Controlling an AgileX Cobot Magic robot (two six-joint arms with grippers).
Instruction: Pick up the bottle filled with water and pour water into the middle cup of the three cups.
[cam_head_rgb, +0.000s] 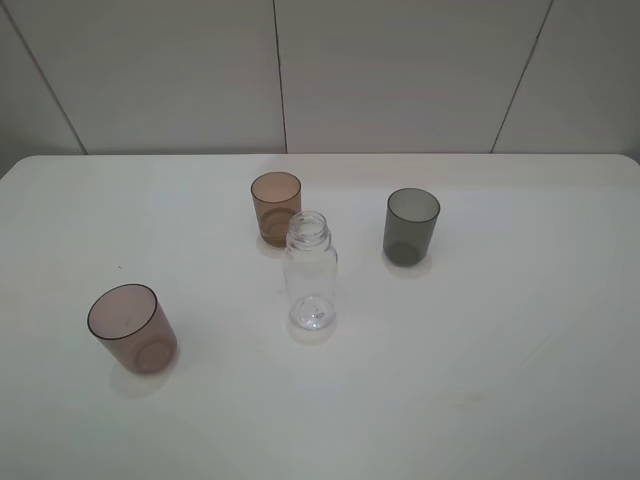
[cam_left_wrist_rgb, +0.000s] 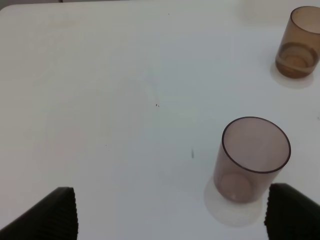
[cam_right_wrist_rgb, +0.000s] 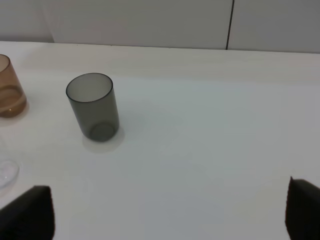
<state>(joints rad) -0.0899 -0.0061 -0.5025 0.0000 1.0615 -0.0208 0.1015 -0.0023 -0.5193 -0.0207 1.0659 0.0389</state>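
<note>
The clear capless bottle (cam_head_rgb: 310, 270) stands upright near the table's middle, just in front of the amber cup (cam_head_rgb: 275, 208). The smoky grey cup (cam_head_rgb: 412, 226) stands to the right and the mauve-brown cup (cam_head_rgb: 132, 328) at the front left. Neither gripper shows in the exterior view. In the left wrist view my left gripper (cam_left_wrist_rgb: 172, 220) is open and empty, with the mauve cup (cam_left_wrist_rgb: 250, 160) just ahead near one finger and the amber cup (cam_left_wrist_rgb: 299, 42) farther off. In the right wrist view my right gripper (cam_right_wrist_rgb: 165, 215) is open and empty, the grey cup (cam_right_wrist_rgb: 93, 106) ahead of it.
The white table (cam_head_rgb: 500, 350) runs back to a pale panelled wall (cam_head_rgb: 400, 70). The amber cup (cam_right_wrist_rgb: 7, 87) and a sliver of the bottle's base (cam_right_wrist_rgb: 6, 172) show at the edge of the right wrist view.
</note>
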